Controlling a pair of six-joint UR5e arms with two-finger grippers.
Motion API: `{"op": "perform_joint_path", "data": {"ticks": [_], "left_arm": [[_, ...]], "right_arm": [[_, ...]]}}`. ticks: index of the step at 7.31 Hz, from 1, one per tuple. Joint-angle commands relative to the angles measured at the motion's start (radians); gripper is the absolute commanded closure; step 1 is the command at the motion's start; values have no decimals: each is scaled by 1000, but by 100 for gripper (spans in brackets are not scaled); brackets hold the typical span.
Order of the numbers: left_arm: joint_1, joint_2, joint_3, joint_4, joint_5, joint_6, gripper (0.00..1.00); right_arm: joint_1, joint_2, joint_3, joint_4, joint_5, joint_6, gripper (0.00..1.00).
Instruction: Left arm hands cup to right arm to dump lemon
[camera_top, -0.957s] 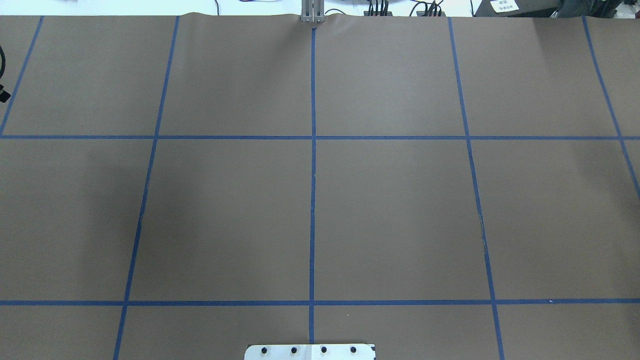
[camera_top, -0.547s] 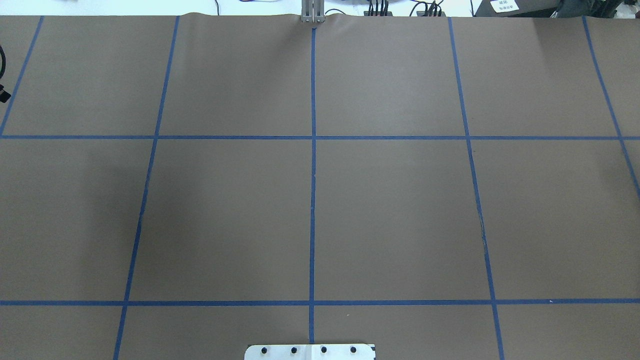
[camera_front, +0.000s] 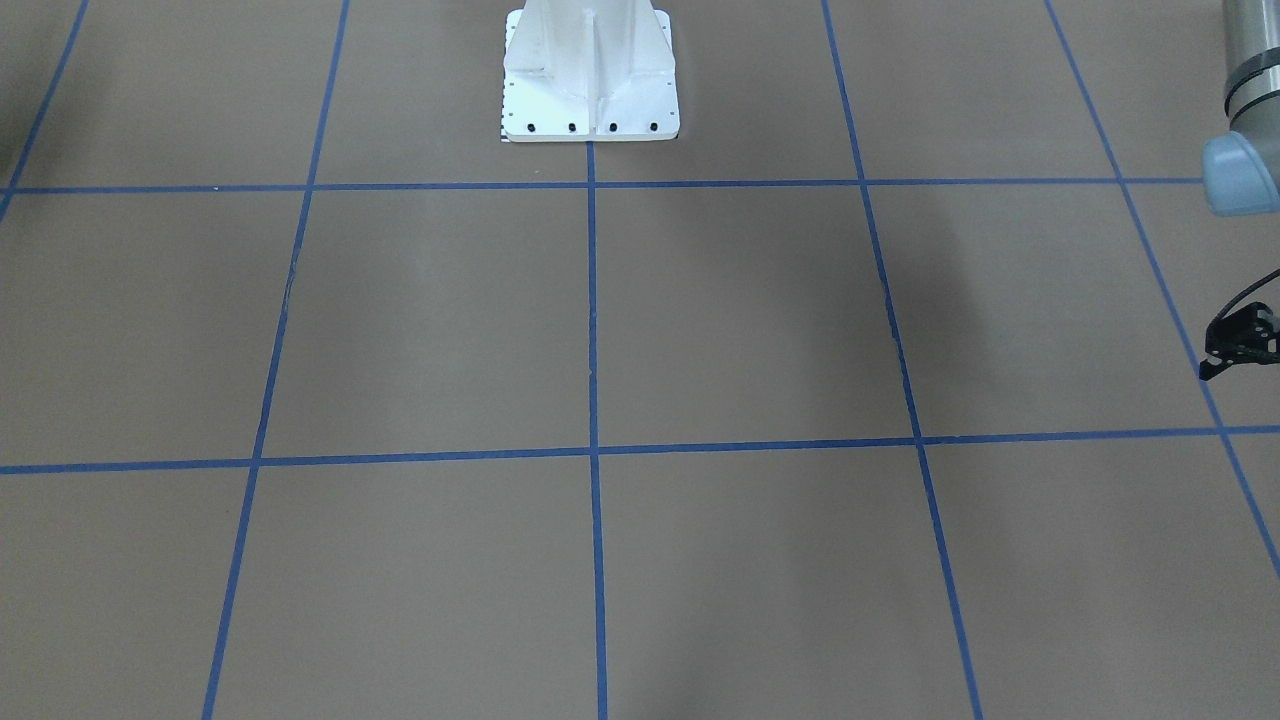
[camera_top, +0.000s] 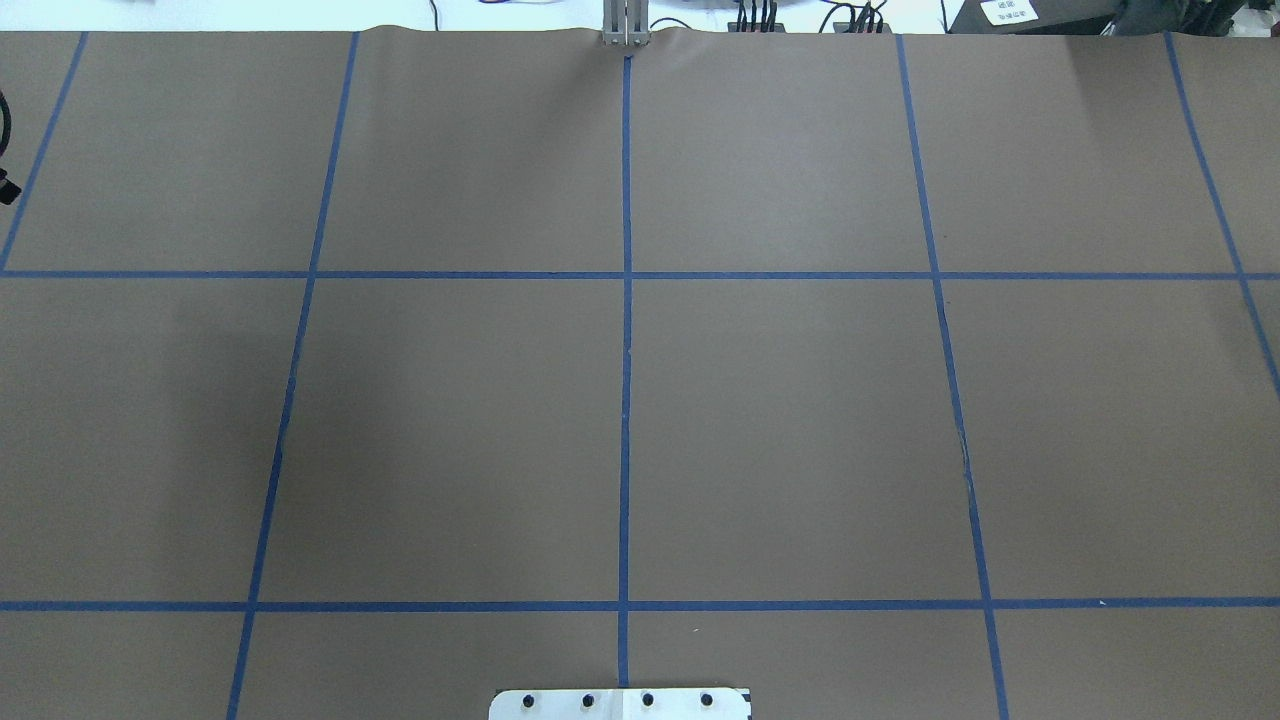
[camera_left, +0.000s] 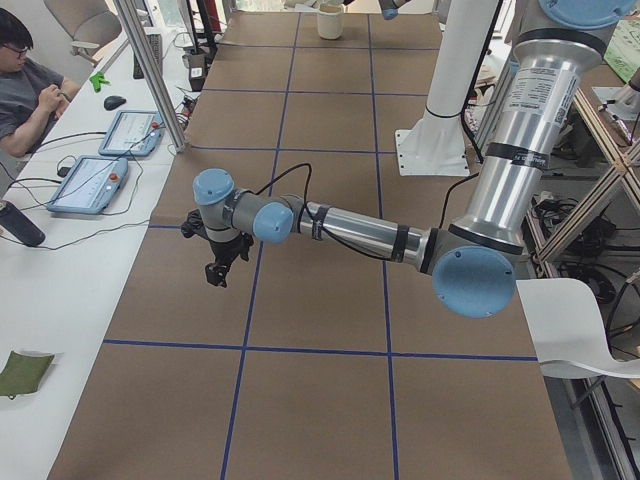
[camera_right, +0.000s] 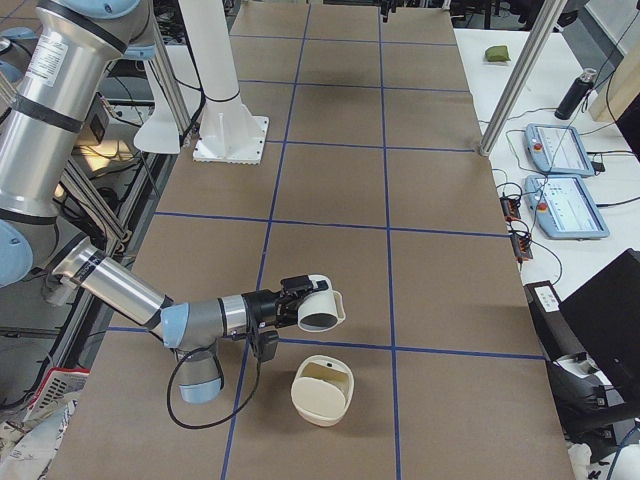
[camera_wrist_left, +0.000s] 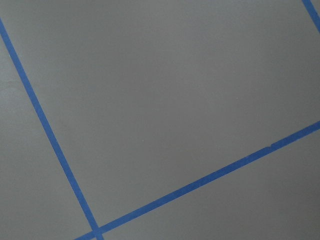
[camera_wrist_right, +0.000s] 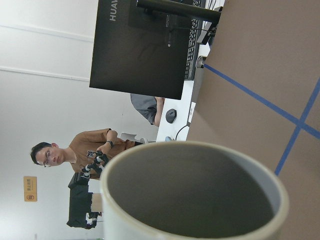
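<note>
The cup (camera_right: 318, 305) is off-white with a loop handle and hangs tipped on its side above the table, at the end of my near right arm in the exterior right view. The right gripper (camera_right: 285, 300) sits behind it; it is closed on the cup. The right wrist view looks into the cup's (camera_wrist_right: 192, 192) greyish inside, where nothing shows. The lemon is out of view. My left gripper (camera_left: 218, 268) hovers low over bare table far from the cup, and only its edge (camera_front: 1238, 342) shows from the front; it is open.
A cream round container (camera_right: 322, 392) stands on the table just below and in front of the tipped cup. The brown table (camera_top: 780, 420) carries a blue tape grid. The white robot base (camera_front: 590, 75) is at the middle. People sit at the side bench with tablets (camera_right: 560, 190).
</note>
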Motion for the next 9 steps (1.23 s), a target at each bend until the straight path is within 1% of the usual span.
{"op": "perform_joint_path", "data": {"ticks": [1,2,3,4,5,9], "left_arm": [[-2,0,-3,-2,-1,0,0],[-2,0,-3,0,-1,-2,0],[-2,0,-3,0,-1,0,0],[-2,0,-3,0,-1,0,0],[-5,0,-3,-2,-1,0,0],[-5,0,-3,0,-1,-2,0]], "right_arm": [[55,44,-32,0,0,100,95],[74,49,-57,9,2,142,96],[86,49,-60,20,2,191,97],[139,67,-59,20,0,298,100],[167,73,-59,20,-4,350,100],[189,74,-60,40,-53,628,99]]}}
